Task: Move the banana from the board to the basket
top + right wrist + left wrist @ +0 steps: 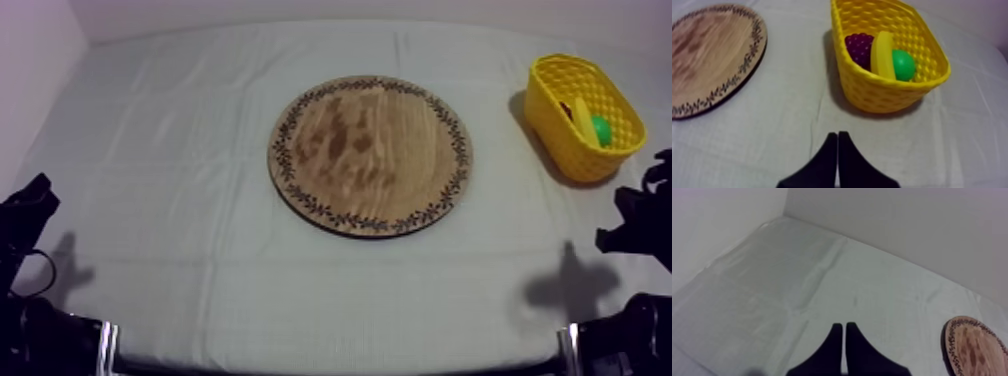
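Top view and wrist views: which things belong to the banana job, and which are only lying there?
For the job:
- banana, already in the basket
- basket
- board

Lying about:
- grapes, in the basket beside the banana
- green fruit, in the basket too

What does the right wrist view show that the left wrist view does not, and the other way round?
Right wrist view, against the left: the yellow basket holding the banana, the grapes and a green fruit, with the right tool shut in front of it. Left wrist view, against the right: the left tool, shut, over the cloth. Both: the wooden board, with nothing on it, and the cloth.
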`<state>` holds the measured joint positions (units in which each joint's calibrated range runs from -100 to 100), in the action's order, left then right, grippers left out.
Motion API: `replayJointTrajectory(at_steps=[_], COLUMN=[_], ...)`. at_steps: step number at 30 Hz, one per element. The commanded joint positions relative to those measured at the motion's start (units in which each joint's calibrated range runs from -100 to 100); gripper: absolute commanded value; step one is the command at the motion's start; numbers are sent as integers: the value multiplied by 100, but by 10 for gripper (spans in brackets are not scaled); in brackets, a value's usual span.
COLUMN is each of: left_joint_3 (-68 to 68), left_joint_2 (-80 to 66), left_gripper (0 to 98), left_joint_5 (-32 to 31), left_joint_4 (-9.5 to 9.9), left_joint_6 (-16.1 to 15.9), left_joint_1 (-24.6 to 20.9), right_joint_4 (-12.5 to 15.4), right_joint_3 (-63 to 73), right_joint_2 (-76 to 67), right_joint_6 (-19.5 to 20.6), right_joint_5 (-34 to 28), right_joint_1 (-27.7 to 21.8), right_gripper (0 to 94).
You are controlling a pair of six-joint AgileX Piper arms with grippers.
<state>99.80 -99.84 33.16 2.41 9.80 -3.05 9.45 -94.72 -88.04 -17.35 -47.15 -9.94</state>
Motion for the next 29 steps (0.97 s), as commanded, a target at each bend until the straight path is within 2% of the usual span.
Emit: replayJointTrajectory(at_steps=[1,7,15,29], left_joint_3=[-2,-2,-2,-2], left_joint_2=[2,2,2,2], left_gripper=[1,1,1,1], left_joint_5=[-1,-1,-1,-1], left_joint_4=[1,1,1,1], left_joint_6=[-1,-2,-1,-1], left_joint_1=[-2,-2,-2,-2], right_joint_4=[-144,-434,-700,-756], right_joint_3=[-10,-201,-450,-483], right_joint_2=[-431,-739,-778,-780], right_joint_6=[531,715,378,419], right_joint_5=[-3,223,888,974], right_joint_1=[38,111,153,138], right_gripper=[2,3,4,4])
